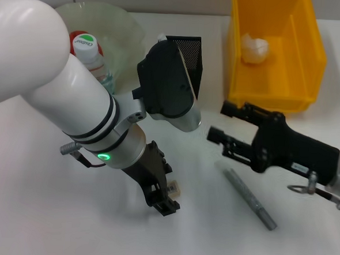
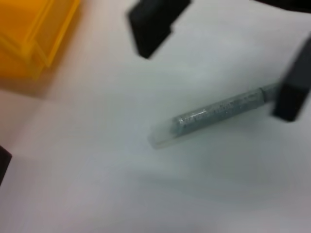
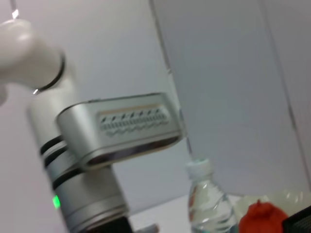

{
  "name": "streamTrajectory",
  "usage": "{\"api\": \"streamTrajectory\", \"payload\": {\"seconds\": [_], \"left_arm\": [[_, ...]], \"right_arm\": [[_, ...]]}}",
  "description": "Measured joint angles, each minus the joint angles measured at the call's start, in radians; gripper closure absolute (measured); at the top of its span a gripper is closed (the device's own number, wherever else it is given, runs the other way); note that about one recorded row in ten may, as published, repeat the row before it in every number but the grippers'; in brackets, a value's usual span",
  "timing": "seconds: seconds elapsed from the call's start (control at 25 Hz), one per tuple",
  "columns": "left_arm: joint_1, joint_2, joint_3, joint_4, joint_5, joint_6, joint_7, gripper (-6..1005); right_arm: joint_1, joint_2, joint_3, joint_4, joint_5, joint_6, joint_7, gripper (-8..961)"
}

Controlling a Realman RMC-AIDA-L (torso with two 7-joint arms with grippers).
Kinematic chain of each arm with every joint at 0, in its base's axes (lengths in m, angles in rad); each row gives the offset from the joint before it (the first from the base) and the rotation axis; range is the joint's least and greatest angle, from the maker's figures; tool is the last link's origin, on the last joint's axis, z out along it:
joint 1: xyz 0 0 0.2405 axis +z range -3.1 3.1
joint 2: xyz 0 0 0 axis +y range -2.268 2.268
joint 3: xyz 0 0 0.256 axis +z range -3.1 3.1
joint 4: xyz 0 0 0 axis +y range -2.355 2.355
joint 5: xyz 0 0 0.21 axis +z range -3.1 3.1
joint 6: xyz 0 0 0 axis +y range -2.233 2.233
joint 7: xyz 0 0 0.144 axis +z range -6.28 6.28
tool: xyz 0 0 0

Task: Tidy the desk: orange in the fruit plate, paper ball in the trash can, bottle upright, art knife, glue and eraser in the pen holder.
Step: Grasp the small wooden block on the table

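Observation:
My left gripper [image 1: 163, 200] reaches down to the table, right against the small beige eraser [image 1: 175, 189]. My right gripper [image 1: 222, 122] is open and empty, hovering above the table in front of the yellow trash can [image 1: 303, 66], which holds the paper ball [image 1: 254, 49]. A grey stick with a clear cap [image 1: 250, 199], either the art knife or the glue, lies below my right gripper; it also shows in the left wrist view [image 2: 214, 114]. The bottle [image 1: 88, 48] stands upright in front of the fruit plate [image 1: 116, 17]. The orange [image 3: 260, 217] lies in the plate. The pen holder [image 1: 193, 55] is partly hidden behind my left wrist.
A white tip [image 1: 162, 38] pokes up at the pen holder's rim. My big left arm [image 1: 57, 86] blocks much of the left side of the table. Bare white table lies along the front and between the two grippers.

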Motion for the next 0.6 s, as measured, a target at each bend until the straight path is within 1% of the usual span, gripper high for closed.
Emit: {"api": "streamTrajectory", "payload": {"seconds": [0.04,0.08,0.12,0.16,0.2,0.28,0.32,0.4,0.6], "left_arm": [[0.0,0.0,0.0,-0.001,0.0,-0.004,-0.001,249],[0.0,0.0,0.001,-0.001,0.0,-0.005,-0.001,249],[0.0,0.0,0.001,-0.001,0.0,-0.005,-0.001,249],[0.0,0.0,0.001,-0.001,0.0,-0.006,-0.002,249],[0.0,0.0,0.001,-0.001,0.0,-0.006,-0.002,249],[0.0,0.0,0.001,-0.002,0.0,-0.008,-0.008,249],[0.0,0.0,0.001,-0.002,0.0,-0.01,-0.009,249],[0.0,0.0,0.001,-0.003,0.0,-0.014,-0.01,250],[0.0,0.0,0.004,-0.005,-0.003,-0.019,-0.012,250]], "right_arm": [[-0.009,-0.007,0.002,-0.022,-0.022,-0.008,0.017,287],[-0.026,-0.024,0.004,-0.061,-0.061,-0.026,0.058,287],[-0.026,-0.024,0.004,-0.061,-0.061,-0.026,0.058,287],[-0.04,-0.043,0.005,-0.087,-0.105,-0.054,0.09,287],[-0.04,-0.043,0.005,-0.087,-0.105,-0.054,0.09,287],[-0.056,-0.061,0.032,-0.094,-0.157,-0.084,0.099,287],[-0.056,-0.061,0.032,-0.094,-0.157,-0.084,0.099,287],[-0.077,-0.062,0.079,-0.107,-0.204,-0.091,0.099,287],[-0.09,-0.054,0.099,-0.114,-0.227,-0.092,0.099,287]]}}
